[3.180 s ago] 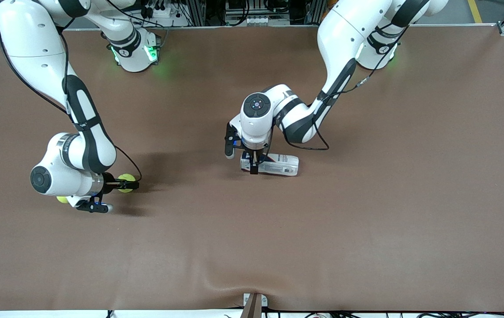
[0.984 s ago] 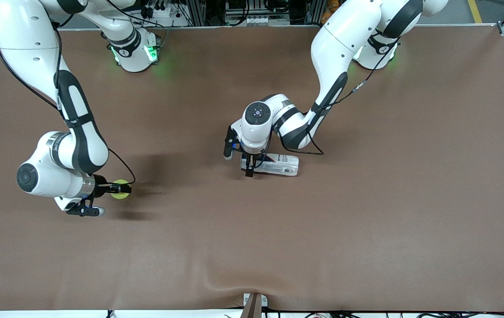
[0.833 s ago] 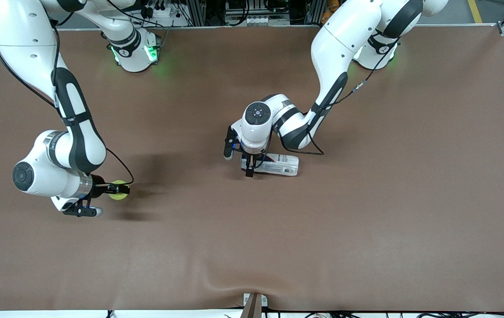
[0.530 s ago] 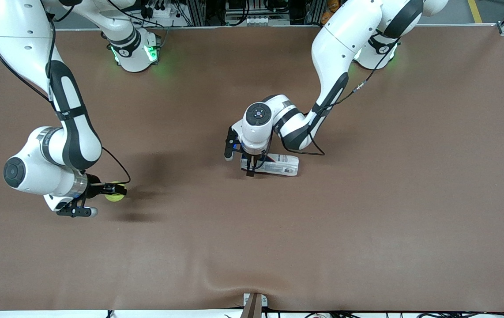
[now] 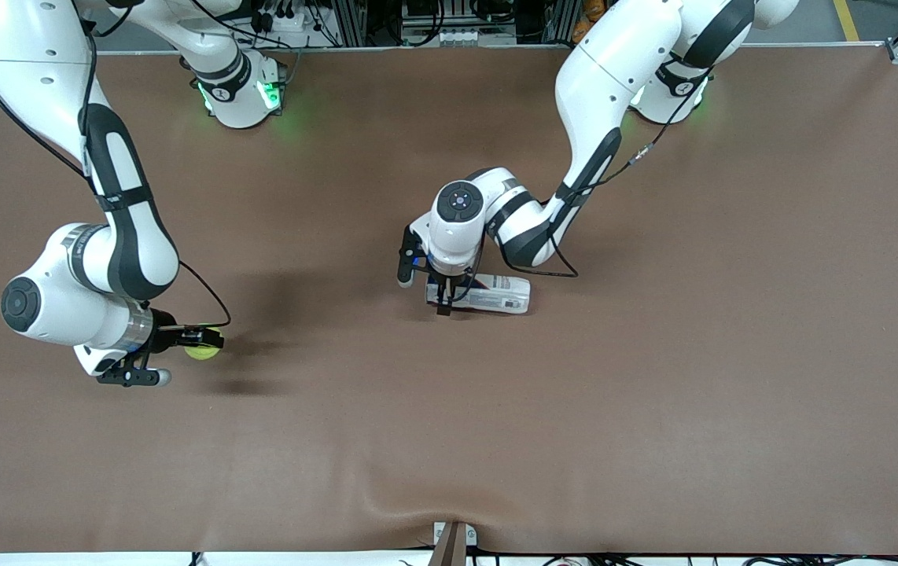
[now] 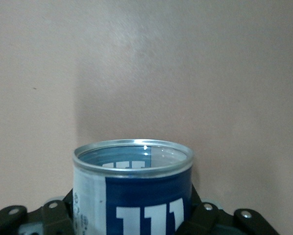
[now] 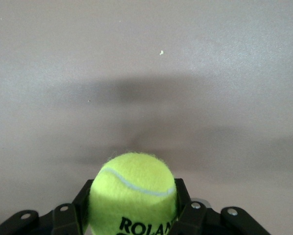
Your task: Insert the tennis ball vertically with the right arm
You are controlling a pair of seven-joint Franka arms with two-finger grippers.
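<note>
My right gripper (image 5: 201, 339) is shut on a yellow-green tennis ball (image 5: 204, 350) and holds it above the table near the right arm's end; in the right wrist view the ball (image 7: 133, 193) sits between the black fingers (image 7: 185, 215). A clear tennis-ball can with a blue-and-white label (image 5: 488, 293) lies on its side at the table's middle. My left gripper (image 5: 444, 297) is shut on the can near its open end; in the left wrist view the can's open metal rim (image 6: 133, 159) faces toward the camera.
The brown table mat (image 5: 653, 393) stretches wide toward the front camera and toward the left arm's end. Both arm bases (image 5: 241, 94) stand along the table's edge farthest from the front camera. A small bracket (image 5: 453, 538) sits at the nearest edge.
My right arm has pulled toward its own end of the table with the tennis ball in its grip. The left gripper and the can have stayed almost still.
</note>
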